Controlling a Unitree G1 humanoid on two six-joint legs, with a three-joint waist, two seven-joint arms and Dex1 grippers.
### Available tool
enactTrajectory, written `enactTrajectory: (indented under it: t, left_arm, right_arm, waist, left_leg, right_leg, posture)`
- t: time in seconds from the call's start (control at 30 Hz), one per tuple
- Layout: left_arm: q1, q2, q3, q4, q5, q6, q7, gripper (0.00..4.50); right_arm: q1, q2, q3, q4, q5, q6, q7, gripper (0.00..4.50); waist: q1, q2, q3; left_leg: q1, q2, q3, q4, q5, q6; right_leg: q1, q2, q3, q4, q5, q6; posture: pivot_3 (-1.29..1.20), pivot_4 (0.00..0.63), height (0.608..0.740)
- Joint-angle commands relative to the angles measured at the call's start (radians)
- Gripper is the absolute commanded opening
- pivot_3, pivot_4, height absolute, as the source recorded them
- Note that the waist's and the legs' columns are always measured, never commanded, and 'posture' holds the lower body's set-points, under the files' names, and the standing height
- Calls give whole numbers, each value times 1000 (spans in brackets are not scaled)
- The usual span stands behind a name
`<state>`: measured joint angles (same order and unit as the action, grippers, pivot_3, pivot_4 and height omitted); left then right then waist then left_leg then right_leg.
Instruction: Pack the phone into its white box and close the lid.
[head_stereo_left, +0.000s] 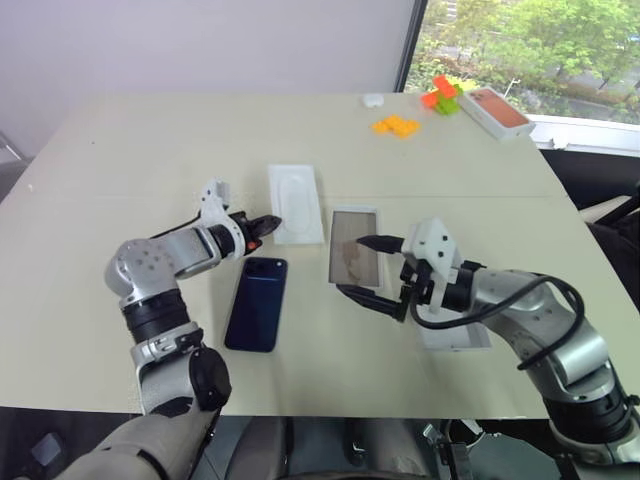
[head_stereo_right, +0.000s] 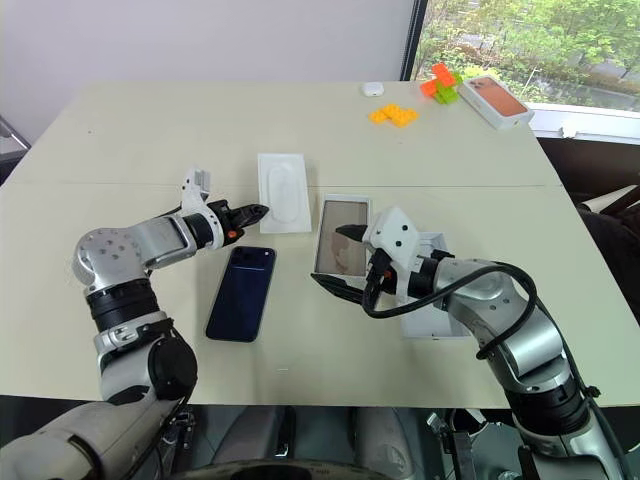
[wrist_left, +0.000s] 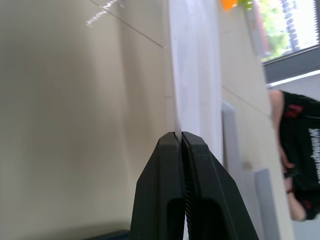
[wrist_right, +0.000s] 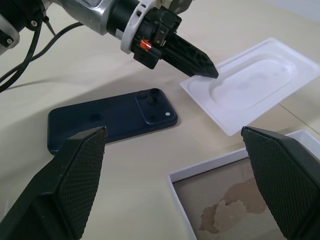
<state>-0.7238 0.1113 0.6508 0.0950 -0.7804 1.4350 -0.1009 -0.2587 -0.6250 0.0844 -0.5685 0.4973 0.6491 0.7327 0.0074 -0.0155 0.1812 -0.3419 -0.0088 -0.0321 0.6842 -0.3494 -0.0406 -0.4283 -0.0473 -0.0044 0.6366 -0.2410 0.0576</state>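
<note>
The dark blue phone (head_stereo_left: 257, 302) lies flat on the table, back up. Beside it the white box (head_stereo_left: 354, 228) sits uncovered with a brownish inside. My right gripper (head_stereo_left: 355, 267) hangs open just above the box's near end, one finger to each side. The lid (head_stereo_left: 455, 337) lies to the right of the box, partly hidden under my right wrist. My left gripper (head_stereo_left: 268, 222) is shut on the left edge of a thin white insert (head_stereo_left: 297, 203) with an oval recess, just beyond the phone; the right wrist view shows its tips (wrist_right: 210, 70) at the insert's (wrist_right: 250, 85) corner.
At the far right of the table stand a box printed with an orange-pink phone (head_stereo_left: 495, 110), orange and green blocks (head_stereo_left: 396, 125) and a small white case (head_stereo_left: 374, 100). A person in a dark shirt (wrist_left: 300, 150) sits past the table's right edge.
</note>
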Motion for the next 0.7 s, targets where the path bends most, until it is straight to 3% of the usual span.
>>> enactTrajectory:
  t: [0.03, 0.27, 0.37, 0.57, 0.7]
  left_arm:
    - [17, 3, 25, -48, -69, 7, -31, 18]
    - [35, -9, -37, -141, -129, 76, -38, 18]
    - [4, -51, -105, -179, -103, 169, 26, 18]
    - [-19, -128, -220, -165, -98, 179, 192, 18]
    - [-41, -165, -216, -151, -102, 179, 274, 18]
  right_arm:
    - [4, 7, -1, -53, 19, -2, -4, 4500]
    - [34, -48, -84, -32, 15, -1, 1, 4500]
    - [63, -107, -158, -11, 19, -5, 27, 4500]
    - [128, -188, -235, 9, 14, -25, 77, 4500]
    - [132, -191, -238, -12, 23, -20, 84, 4500]
  waist:
    - [0, 0, 0]
    - [5, -1, 1]
    - [8, -2, 1]
    - [2, -2, 1]
    - [1, -3, 1]
  left_leg:
    - [0, 0, 0, 0, 0, 0]
    - [0, 0, 0, 0, 0, 0]
    - [-1, -2, -1, 0, 0, 1]
    - [-1, 0, 0, 0, -1, 2]
    - [-1, 1, 0, -1, 0, 0]
  right_leg:
    - [0, 0, 0, 0, 0, 0]
    - [0, 0, 0, 0, 0, 0]
    - [0, 0, 0, -1, 0, 0]
    - [1, 0, 0, -2, 0, 1]
    - [0, 1, 0, -1, 0, 1]
  posture:
    - [0, 150, 740]
    - [0, 150, 740]
    - [0, 150, 740]
    - [0, 150, 740]
    - [0, 150, 740]
